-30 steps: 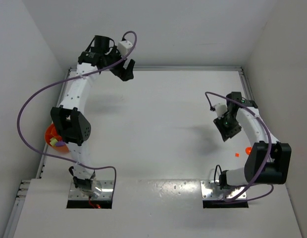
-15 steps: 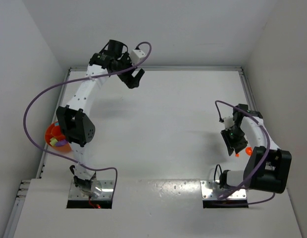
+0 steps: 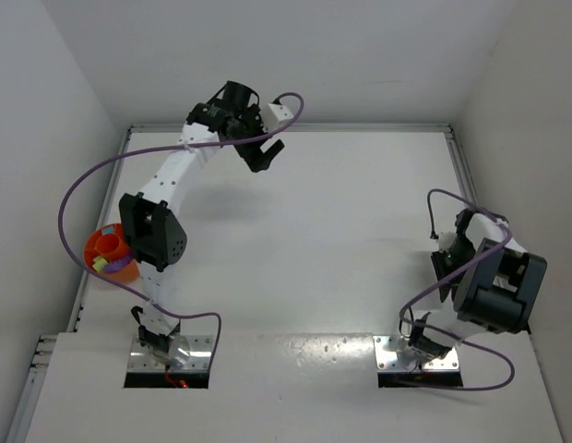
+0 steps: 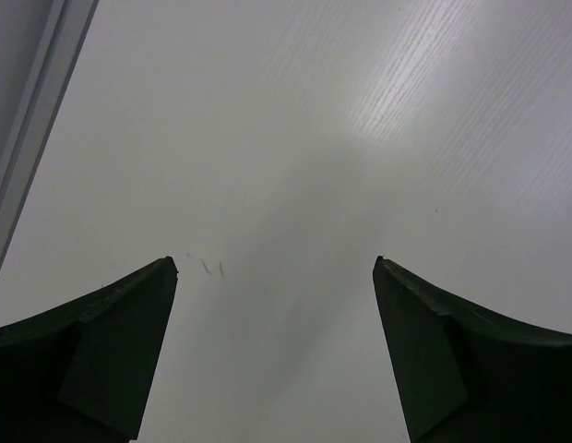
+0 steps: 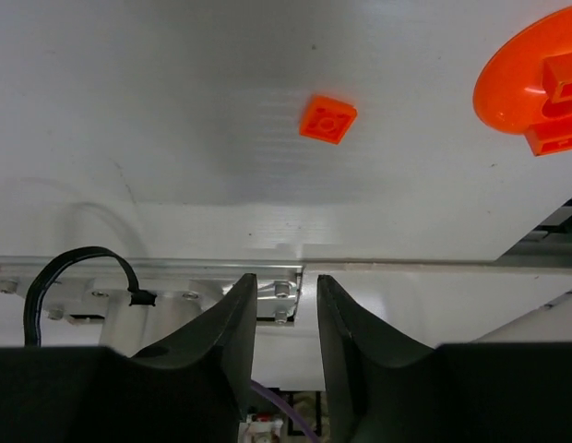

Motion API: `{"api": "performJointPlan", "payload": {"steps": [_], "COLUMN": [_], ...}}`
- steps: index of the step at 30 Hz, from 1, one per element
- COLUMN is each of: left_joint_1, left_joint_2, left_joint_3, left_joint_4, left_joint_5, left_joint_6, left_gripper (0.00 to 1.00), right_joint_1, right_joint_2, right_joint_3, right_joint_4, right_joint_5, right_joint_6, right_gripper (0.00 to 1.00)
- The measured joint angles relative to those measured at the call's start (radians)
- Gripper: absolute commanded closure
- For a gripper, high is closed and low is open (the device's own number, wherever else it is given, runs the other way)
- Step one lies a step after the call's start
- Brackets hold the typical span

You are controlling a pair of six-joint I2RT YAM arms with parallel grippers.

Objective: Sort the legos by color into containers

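Observation:
A tiny orange lego (image 5: 327, 118) lies flat on the white table in the right wrist view, ahead of and apart from my right gripper (image 5: 286, 277). That gripper's jaws stand a narrow gap apart with nothing between them. A round orange dish (image 5: 507, 83) carrying orange legos (image 5: 565, 78) sits at the upper right of that view. In the top view an orange bowl (image 3: 95, 247) at the left edge holds lime (image 3: 101, 265) and purple legos. My left gripper (image 3: 264, 155) (image 4: 275, 263) hovers wide open and empty over bare table near the back wall.
The right arm (image 3: 494, 286) is folded over the right edge of the table, hiding the table beneath it in the top view. Purple cables loop beside both arms. A metal rail (image 4: 32, 120) borders the table.
The left arm swung right along the back wall, still open. The right arm folded back toward its base, its jaws narrowing, and now covers the orange lego and dish in the top view.

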Motion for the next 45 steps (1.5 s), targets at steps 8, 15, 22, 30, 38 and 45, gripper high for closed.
{"api": "performJointPlan", "payload": {"steps": [8, 15, 22, 30, 38, 45], "left_joint_1": [-0.005, -0.005, -0.005, -0.013, -0.013, -0.013], "left_joint_2": [0.018, 0.018, 0.019, 0.023, 0.029, 0.030], "left_joint_3": [0.001, 0.001, 0.001, 0.001, 0.001, 0.001], "left_joint_4": [-0.005, -0.007, -0.007, -0.007, -0.008, -0.008], "left_joint_5": [-0.034, -0.043, -0.045, -0.045, -0.045, -0.046], "left_joint_6": [0.027, 0.031, 0.031, 0.031, 0.040, 0.045], "left_gripper": [0.06, 0.06, 0.06, 0.06, 0.06, 0.06], "right_joint_1": [-0.084, -0.098, -0.095, -0.084, -0.084, -0.075], "right_joint_2": [0.168, 0.206, 0.214, 0.251, 0.260, 0.282], "right_joint_3": [0.075, 0.093, 0.085, 0.068, 0.072, 0.089], "right_joint_4": [0.051, 0.103, 0.165, 0.191, 0.190, 0.178], "right_joint_5": [-0.042, -0.062, -0.083, -0.107, -0.103, -0.090], "right_joint_6": [-0.005, 0.000, -0.012, -0.017, -0.018, -0.011], "right_gripper": [0.61, 0.60, 0.64, 0.64, 0.65, 0.68]}}
